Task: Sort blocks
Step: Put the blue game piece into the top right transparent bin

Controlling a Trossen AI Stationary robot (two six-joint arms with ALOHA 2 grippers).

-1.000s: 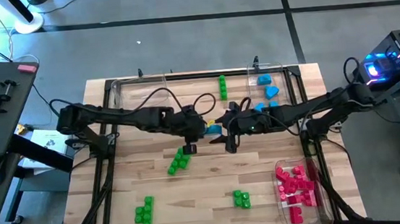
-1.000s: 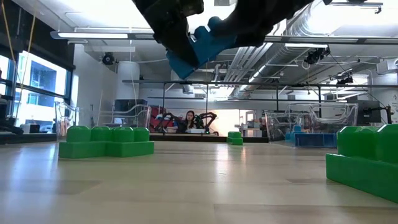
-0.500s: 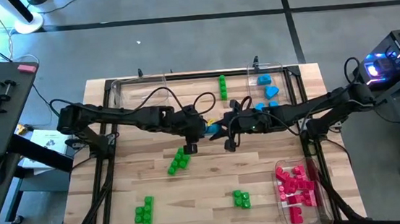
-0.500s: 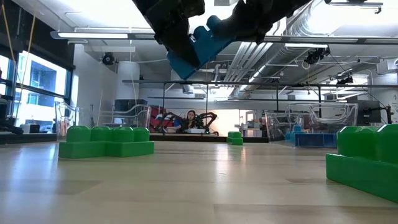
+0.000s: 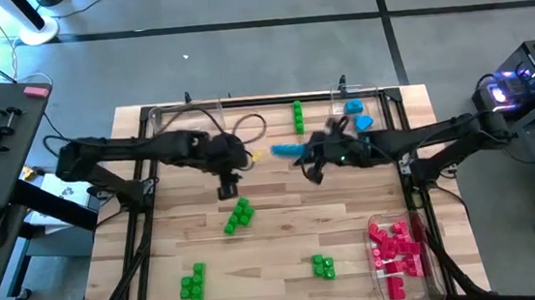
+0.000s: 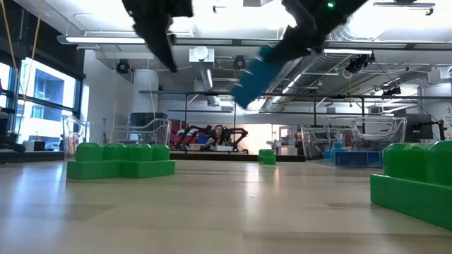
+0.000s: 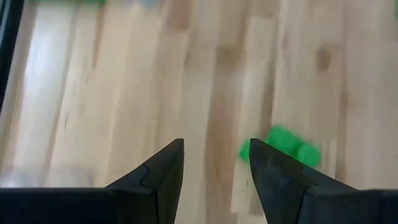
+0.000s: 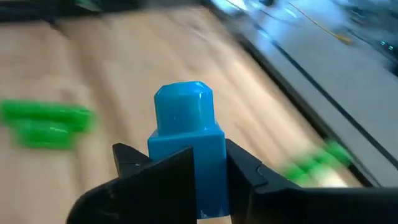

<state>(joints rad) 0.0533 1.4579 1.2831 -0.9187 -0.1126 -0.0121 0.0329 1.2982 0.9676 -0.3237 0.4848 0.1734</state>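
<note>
My right gripper (image 8: 186, 171) pinches a blue block (image 5: 288, 150) at frame centre, its lower end hidden; my left gripper (image 7: 214, 163) hangs parted, empty.

floor (image 5: 240, 60): grey, dark seams | ceiling (image 6: 395, 42): exposed ducts, strip lights | window (image 6: 42, 92): left | person (image 6: 217, 134): seated far back
</note>
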